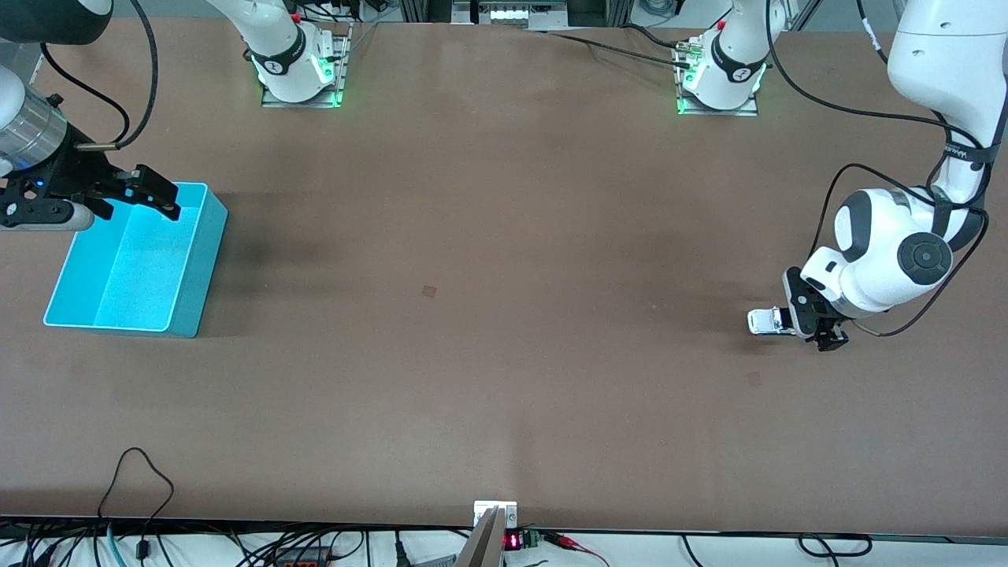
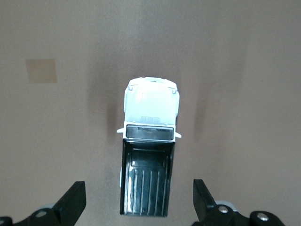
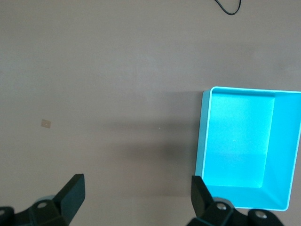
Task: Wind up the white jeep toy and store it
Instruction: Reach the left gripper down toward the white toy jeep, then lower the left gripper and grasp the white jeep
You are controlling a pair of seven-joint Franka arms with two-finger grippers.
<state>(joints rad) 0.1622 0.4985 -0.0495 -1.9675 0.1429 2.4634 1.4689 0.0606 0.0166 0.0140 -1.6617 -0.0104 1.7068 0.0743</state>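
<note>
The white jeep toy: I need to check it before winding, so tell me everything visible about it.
The white jeep toy is tiny, with a glossy white hood, dark windscreen and ribbed black rear roof. It stands upright on the brown table toward the left arm's end. The left gripper is open around its rear, fingers apart from it.

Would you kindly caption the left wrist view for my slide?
Left hand, fingers open, poised over the white jeep toy on the brown table.

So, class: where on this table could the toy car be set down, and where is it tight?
The table lies bare between the bin and the toy car, and along the front-camera edge. Inside the bin is free too. It is tight around the car, where the open left gripper straddles it, and over the bin, under the open right gripper.
</note>
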